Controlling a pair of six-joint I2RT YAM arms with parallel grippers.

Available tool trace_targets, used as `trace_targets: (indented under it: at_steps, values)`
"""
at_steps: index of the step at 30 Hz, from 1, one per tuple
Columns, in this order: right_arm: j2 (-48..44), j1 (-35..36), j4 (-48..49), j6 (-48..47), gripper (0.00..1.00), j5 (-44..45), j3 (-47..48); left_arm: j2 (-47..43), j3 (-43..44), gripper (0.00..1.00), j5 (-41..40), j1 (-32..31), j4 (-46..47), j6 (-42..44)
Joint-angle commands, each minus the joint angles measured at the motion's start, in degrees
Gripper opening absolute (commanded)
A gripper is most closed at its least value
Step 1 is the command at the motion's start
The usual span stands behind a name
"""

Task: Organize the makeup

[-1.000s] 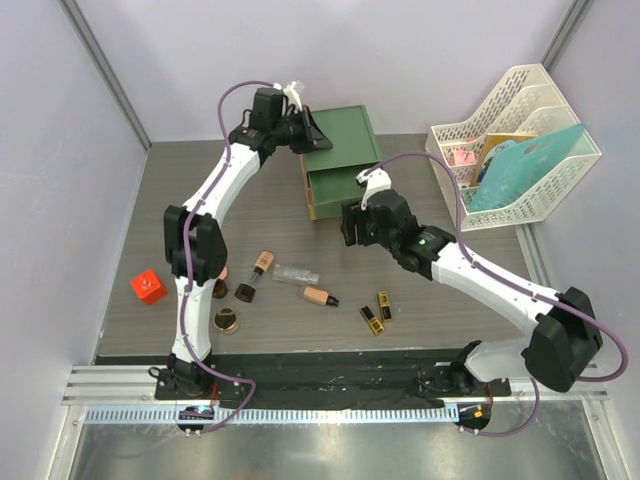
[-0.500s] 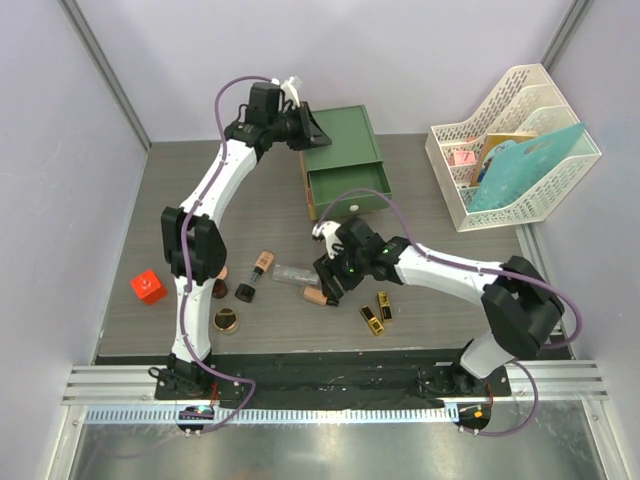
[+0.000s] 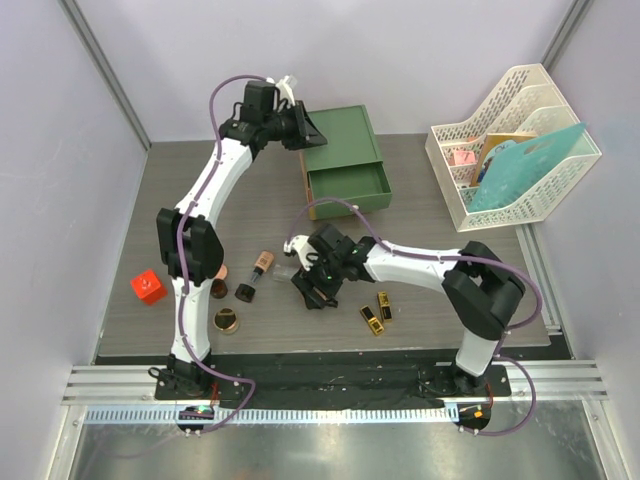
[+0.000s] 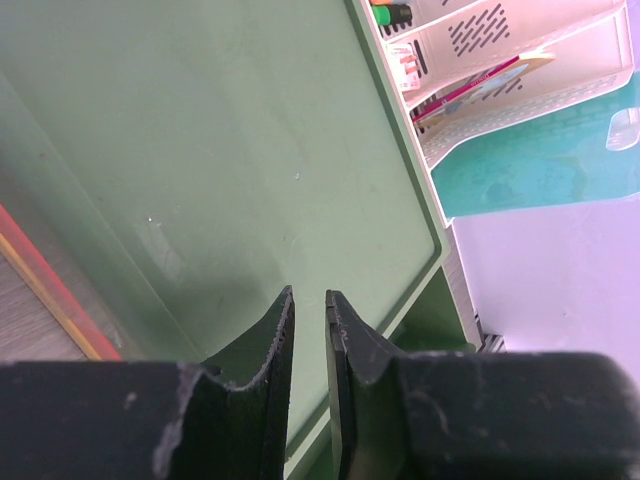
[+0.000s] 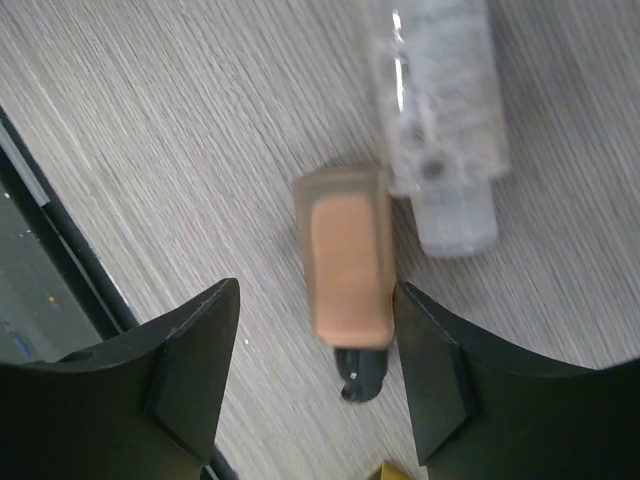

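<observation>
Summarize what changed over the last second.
The right gripper swung from in front of the green drawer box down-left to the table. It now hovers with jaws open on either side of the peach tube, which lies beside the clear tube. Nothing was gripped or released. The left gripper stayed at the box's back corner, the drawer stayed open, and the lipsticks and red cube did not move.
</observation>
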Motion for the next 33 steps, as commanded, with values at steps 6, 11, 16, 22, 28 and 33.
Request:
trace_targets:
  at_steps: [6,11,16,22,28,33]
  values:
    - [7.59,2.88,-4.77,-1.74,0.43,3.92,7.72,-3.15,0.38,0.19,1.74,0.35,1.43,-0.79]
    - [6.28,3.05,-7.22,-2.09,0.32,6.29,8.78,-3.15,0.11,0.20,1.82,0.35,1.34,-0.44]
    - [2.77,3.49,-11.88,-2.97,0.12,8.22,12.38,-3.15,0.02,0.20,1.82,0.35,1.52,-0.35]
    - [-1.01,6.74,-18.66,-5.69,0.01,15.42,18.36,-2.19,0.02,0.20,2.17,0.35,1.87,-0.88]
    - [-6.73,6.74,-20.77,-6.57,0.01,16.83,25.30,-1.39,-0.42,0.20,2.61,0.35,1.87,-0.70]
    - [-8.76,6.13,-19.98,-10.52,0.01,23.87,33.45,-0.78,-2.87,0.20,2.70,0.35,1.52,0.26]
